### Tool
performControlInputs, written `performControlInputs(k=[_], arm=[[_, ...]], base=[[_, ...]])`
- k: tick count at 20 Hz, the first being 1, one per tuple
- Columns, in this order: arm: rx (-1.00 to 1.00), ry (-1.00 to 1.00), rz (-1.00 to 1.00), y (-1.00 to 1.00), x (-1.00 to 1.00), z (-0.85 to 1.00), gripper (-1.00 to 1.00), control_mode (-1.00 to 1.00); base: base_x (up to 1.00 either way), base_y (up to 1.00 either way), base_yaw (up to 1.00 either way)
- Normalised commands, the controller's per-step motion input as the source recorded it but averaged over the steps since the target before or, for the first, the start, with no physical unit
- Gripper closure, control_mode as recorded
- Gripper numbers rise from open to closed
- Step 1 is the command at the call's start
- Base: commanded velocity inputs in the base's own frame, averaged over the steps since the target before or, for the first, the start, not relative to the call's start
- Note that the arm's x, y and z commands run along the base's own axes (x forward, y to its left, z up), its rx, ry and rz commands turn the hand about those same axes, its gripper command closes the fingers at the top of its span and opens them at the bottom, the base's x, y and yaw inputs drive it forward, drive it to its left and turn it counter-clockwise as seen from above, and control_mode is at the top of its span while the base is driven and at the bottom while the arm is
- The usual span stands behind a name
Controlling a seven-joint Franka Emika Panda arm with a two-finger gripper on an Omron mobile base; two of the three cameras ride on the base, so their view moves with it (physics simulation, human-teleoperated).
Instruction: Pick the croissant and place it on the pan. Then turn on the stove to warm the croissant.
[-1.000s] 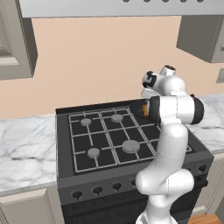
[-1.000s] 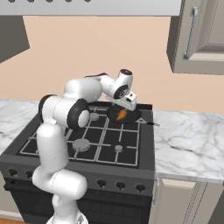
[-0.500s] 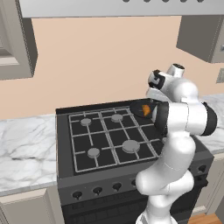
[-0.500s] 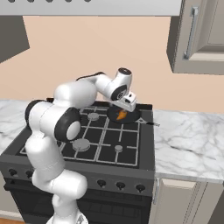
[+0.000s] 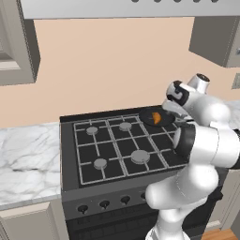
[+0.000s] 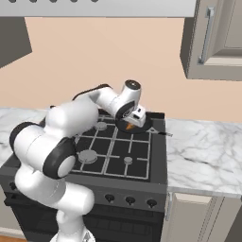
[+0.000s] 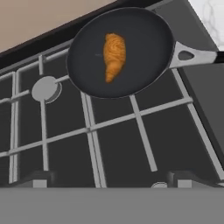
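My gripper spread wide, empty, hanging above stove grates, short of pan. Croissant lies inside pan, near centre, apart from my fingertips. In hand view, long axis runs near top-to-bottom, thin tip pointing toward me. Pan handle sticks out right toward marble counter.

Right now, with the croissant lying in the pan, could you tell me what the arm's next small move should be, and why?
Probably swing the open gripper back and down toward the stove's front knobs. The croissant already lies loose in the pan on a rear burner, with the fingers clear of it, so placing looks done. Turning on the stove is what remains.
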Motion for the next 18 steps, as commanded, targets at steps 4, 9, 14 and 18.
performControlInputs(k=[4, 9, 14, 18], arm=[[0.01, -0.21, 0.05, 0.0, -0.61, 0.15, -1.0, -1.0], [0.02, -0.19, 0.07, -0.09, -0.5, 0.15, -1.0, -1.0], [0.03, -0.18, 0.09, -0.15, -0.5, 0.16, -1.0, -1.0], [0.02, -0.15, 0.09, -0.21, -0.55, 0.16, -1.0, -1.0]], base=[[0.0, 0.0, 0.0], [0.0, 0.0, 0.0], [0.0, 0.0, 0.0], [0.0, 0.0, 0.0]])
